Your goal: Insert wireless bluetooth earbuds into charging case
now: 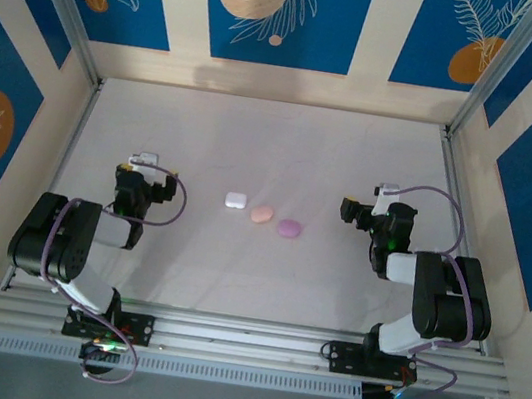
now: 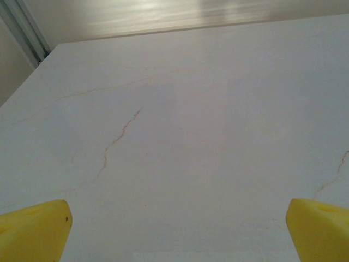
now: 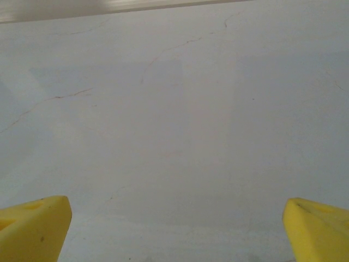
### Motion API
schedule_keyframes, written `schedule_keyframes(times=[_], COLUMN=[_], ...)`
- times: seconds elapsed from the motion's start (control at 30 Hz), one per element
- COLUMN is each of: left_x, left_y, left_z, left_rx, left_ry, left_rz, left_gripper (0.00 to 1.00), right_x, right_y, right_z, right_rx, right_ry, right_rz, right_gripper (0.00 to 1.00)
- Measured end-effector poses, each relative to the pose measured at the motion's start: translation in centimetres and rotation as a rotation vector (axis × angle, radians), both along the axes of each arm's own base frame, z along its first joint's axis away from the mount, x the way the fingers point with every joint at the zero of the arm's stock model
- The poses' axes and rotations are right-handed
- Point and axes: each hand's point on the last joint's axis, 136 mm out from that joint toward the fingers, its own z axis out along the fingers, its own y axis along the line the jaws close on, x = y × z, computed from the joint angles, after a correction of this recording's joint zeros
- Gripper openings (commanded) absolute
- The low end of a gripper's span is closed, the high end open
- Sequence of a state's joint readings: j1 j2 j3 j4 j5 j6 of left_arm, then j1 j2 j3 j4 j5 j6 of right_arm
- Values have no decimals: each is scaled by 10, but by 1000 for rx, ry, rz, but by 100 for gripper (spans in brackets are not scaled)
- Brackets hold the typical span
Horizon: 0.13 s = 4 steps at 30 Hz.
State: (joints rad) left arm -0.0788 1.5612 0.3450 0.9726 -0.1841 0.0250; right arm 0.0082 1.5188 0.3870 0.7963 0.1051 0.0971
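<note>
Three small closed cases lie in a row at the middle of the table: a white charging case (image 1: 236, 200), a peach one (image 1: 261, 215) and a pale purple one (image 1: 289, 228). The earbuds are hidden. My left gripper (image 1: 135, 182) hovers to the left of the row and well apart from it. Its yellow fingertips (image 2: 32, 229) stand wide open over bare table. My right gripper (image 1: 357, 213) sits to the right of the row. Its yellow fingertips (image 3: 319, 226) are also spread open, with nothing between them.
The white marbled table (image 1: 256, 137) has thin cracks in its surface. Aluminium posts (image 1: 68, 11) and patterned blue-and-cream walls close it in at the back and sides. The arms' bases are bolted to a rail (image 1: 244, 338) along the near edge.
</note>
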Motion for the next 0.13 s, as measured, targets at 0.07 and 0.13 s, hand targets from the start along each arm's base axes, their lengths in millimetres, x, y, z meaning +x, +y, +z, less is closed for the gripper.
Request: schedule_keyframes(times=[0.07,0.13], left_x=[0,0], left_y=[0,0], left_z=[-1,0], left_rx=[0,0], left_ry=[3,2], left_rz=[0,0], left_gripper=[100,100], right_x=[0,0], right_y=[0,0], right_z=[0,0], right_rx=[0,0], right_ry=[0,0], right_rz=[0,0], right_gripper=[99,99])
